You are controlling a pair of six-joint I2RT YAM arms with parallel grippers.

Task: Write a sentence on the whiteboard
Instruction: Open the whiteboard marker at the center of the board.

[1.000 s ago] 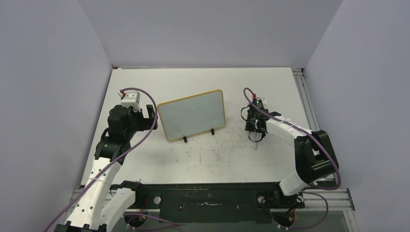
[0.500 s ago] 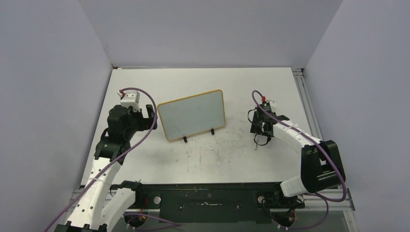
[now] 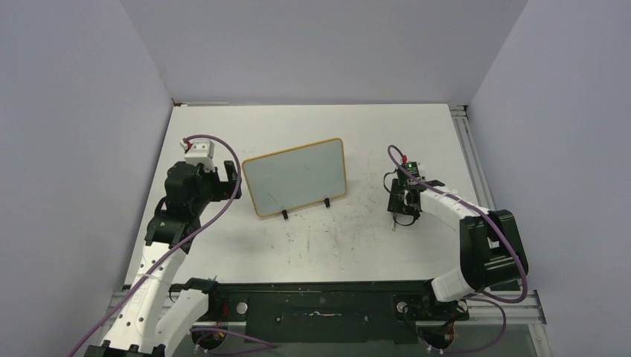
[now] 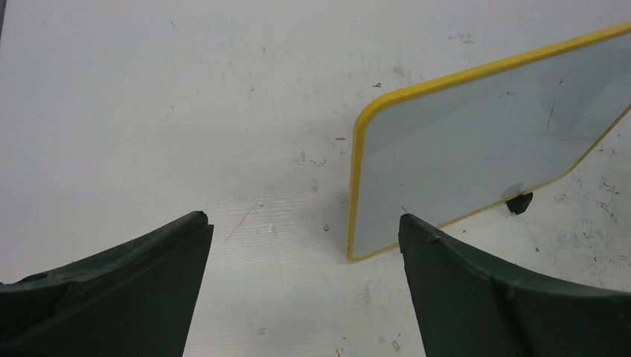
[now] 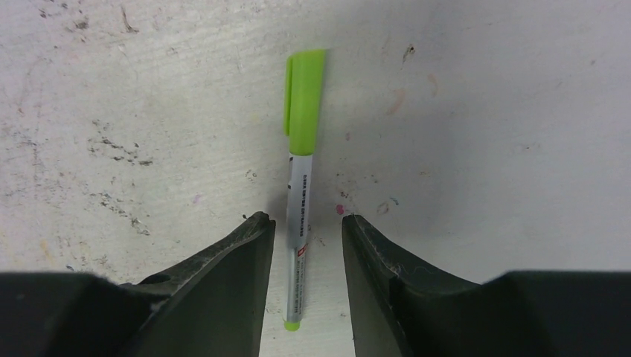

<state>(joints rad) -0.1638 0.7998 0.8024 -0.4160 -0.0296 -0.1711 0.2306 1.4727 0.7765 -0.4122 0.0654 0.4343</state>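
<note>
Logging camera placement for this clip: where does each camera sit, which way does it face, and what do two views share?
Top external: above and behind the arms, looking down on the table; shows both arms, left gripper, right gripper, the whiteboard.
Left wrist: on that wrist, facing a whiteboard corner; own fingers wide apart.
Right wrist: on that wrist, facing down at a green-capped marker lying between its own fingers.
Shared: top and left wrist both show the whiteboard.

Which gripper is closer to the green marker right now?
Right. The right gripper straddles the marker lying on the table; the left gripper sits beyond the whiteboard.
</note>
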